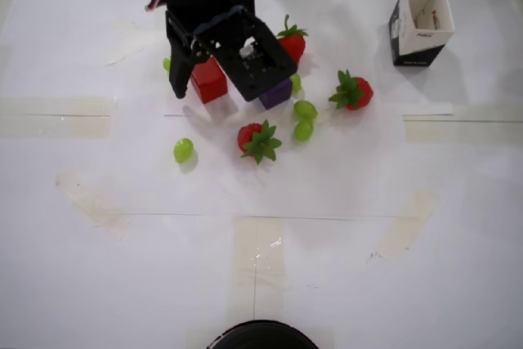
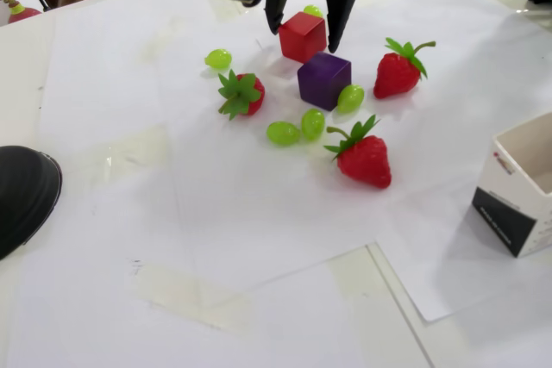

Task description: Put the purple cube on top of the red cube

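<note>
The red cube rests on the white paper. The purple cube stands just beside it, apart from it. In the overhead view the purple cube is partly hidden under the gripper body. My black gripper is open. It reaches down with one finger on each side of the red cube, close to its faces. I cannot tell whether the fingers touch it. The gripper holds nothing.
Three strawberries and several green grapes lie around the cubes. An open white-and-black box stands off to one side. A black round object sits at the table edge.
</note>
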You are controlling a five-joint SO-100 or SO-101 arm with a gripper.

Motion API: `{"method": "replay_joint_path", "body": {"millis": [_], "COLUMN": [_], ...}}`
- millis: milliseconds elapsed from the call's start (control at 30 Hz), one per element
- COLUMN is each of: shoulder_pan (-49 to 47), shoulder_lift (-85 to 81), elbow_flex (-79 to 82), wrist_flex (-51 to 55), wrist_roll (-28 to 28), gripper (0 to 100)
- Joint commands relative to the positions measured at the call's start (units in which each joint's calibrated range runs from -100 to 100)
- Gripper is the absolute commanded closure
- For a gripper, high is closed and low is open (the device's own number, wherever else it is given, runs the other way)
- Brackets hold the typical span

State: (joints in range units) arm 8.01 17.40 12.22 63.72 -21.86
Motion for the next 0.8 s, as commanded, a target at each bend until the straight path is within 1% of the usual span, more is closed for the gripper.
{"method": "replay_joint_path", "body": {"millis": [0, 67, 300, 567, 700, 767], "shoulder_pan": [-0.1, 0.2, 0.9, 1.0, 1.1, 1.1], "shoulder_lift": [-0.7, -0.6, -0.5, -1.1, -2.3, -3.0], "elbow_flex": [0.1, 0.1, 1.1, 1.5, 1.5, 1.5], "wrist_flex": [-0.6, -0.6, -1.1, -1.0, -0.4, -0.1], "wrist_roll": [-0.6, -0.7, -1.1, -1.3, -1.4, -1.5], "gripper": [73, 79, 88, 90, 94, 95]}}
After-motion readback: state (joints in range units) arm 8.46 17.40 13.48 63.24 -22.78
